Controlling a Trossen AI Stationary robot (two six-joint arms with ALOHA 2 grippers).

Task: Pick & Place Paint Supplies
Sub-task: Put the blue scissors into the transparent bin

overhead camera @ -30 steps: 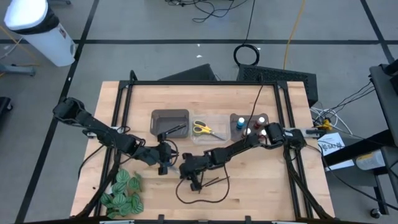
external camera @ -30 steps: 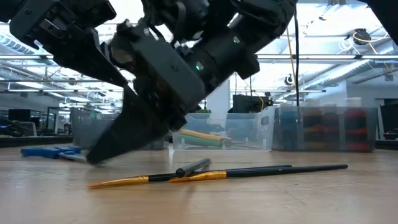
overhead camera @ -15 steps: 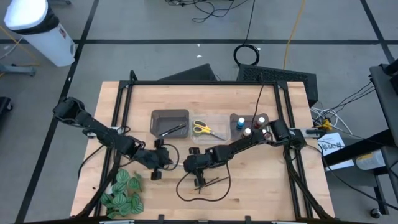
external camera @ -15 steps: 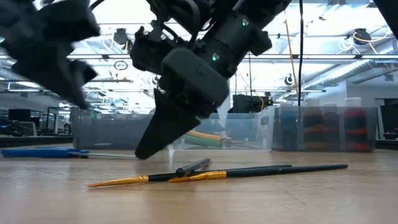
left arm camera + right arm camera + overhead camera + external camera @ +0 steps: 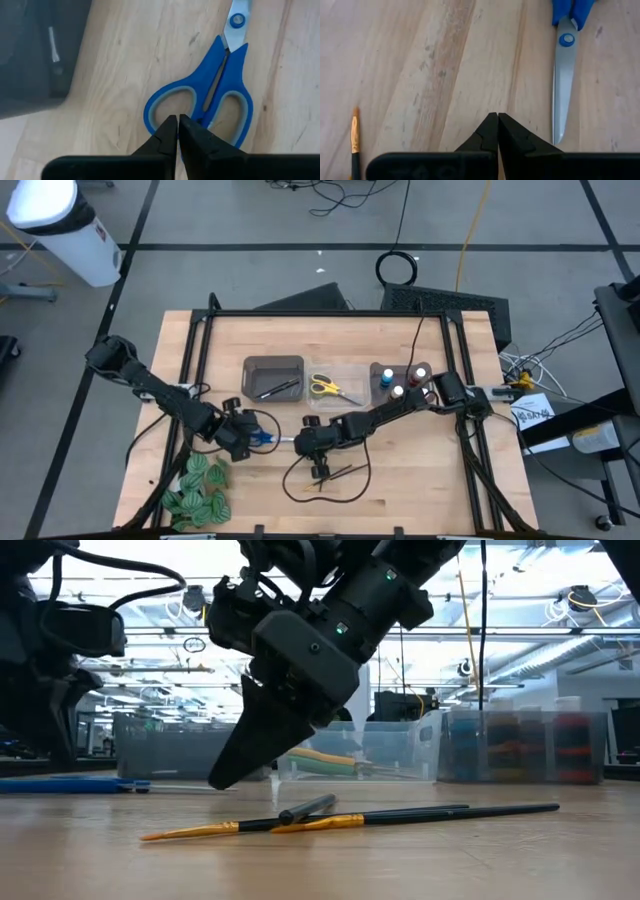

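Note:
The blue scissors (image 5: 265, 439) lie flat on the wooden table between my two grippers. My left gripper (image 5: 178, 119) is shut and points steeply down, with its tips over the inner edge of one handle loop (image 5: 159, 102). My right gripper (image 5: 498, 116) is shut and slants down just short of the scissors' blade (image 5: 563, 85); in the low view it (image 5: 218, 780) hangs a little above the table. Two thin dark paintbrushes (image 5: 350, 818) with gold ferrules lie crossed on the table, nearer the near edge than my right gripper. My left gripper comes at the scissors' handle end from above, slanting. Its shut tips stand at the rim of one loop (image 5: 167, 120), but they hide the spot themselves. Whether they touch the handle I cannot tell. The scissors lie flat on the table.
At the back stand a grey bin (image 5: 273, 377) with a brush in it, a clear bin with yellow scissors (image 5: 325, 387), and a bin of paint bottles (image 5: 400, 380). A green leafy bunch (image 5: 195, 490) lies at the near left. A black cable (image 5: 300, 485) loops by the brushes.
My left gripper has gone toward the table's left edge, sunk and tipped steeply downward, uncovering the blue scissors, which have stayed flat on the table. My right gripper has shifted a little across the table, at about the same height.

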